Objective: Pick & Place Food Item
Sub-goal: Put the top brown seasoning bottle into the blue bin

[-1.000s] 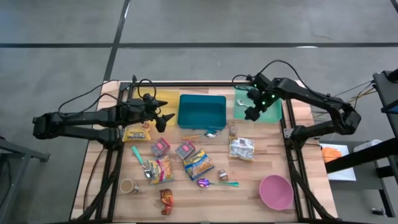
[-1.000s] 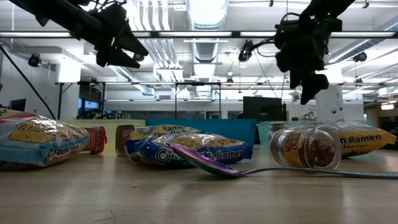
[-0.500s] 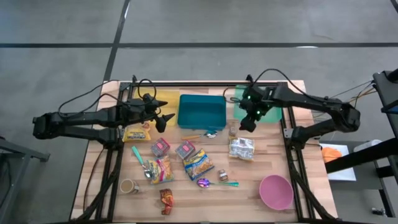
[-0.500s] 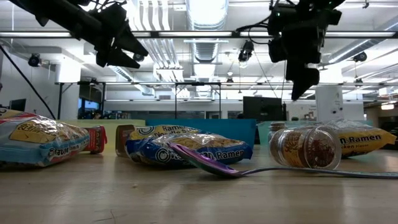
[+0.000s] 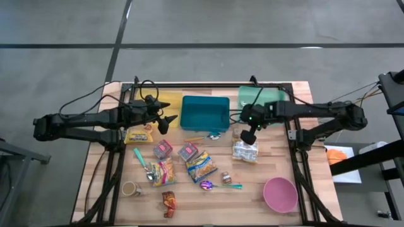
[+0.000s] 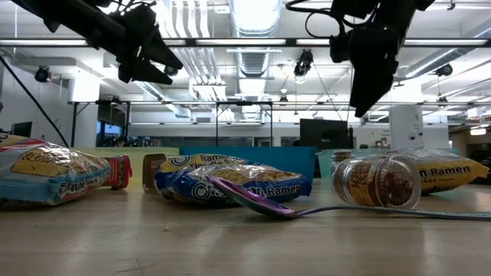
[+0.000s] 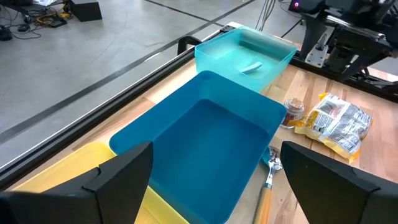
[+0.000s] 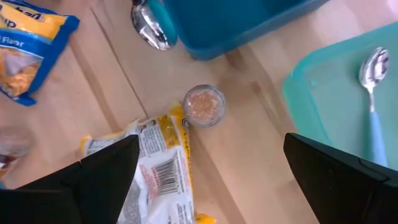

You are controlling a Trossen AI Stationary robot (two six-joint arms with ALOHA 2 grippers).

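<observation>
Wooden table [image 5: 278, 170], "Ramen" packets [image 6: 230, 184], right pincer [image 5: 247, 136] wide open, empty, left pincer [image 5: 165, 122] likewise

- Wooden table [image 5: 309, 132] carries everything.
- Blue bin [image 5: 204, 112] sits centre-back.
- Green bin [image 5: 265, 98] right of it.
- Ramen packet [image 5: 245, 151] lies nearby.
- Pink bowl [image 5: 280, 194] far forward-right.

Bright ceiling strips [image 6: 249, 15] glare at the top of the low view, the tabletop [image 6: 230, 245] close to the lens is soft, and shadows overhead stay faint.
</observation>
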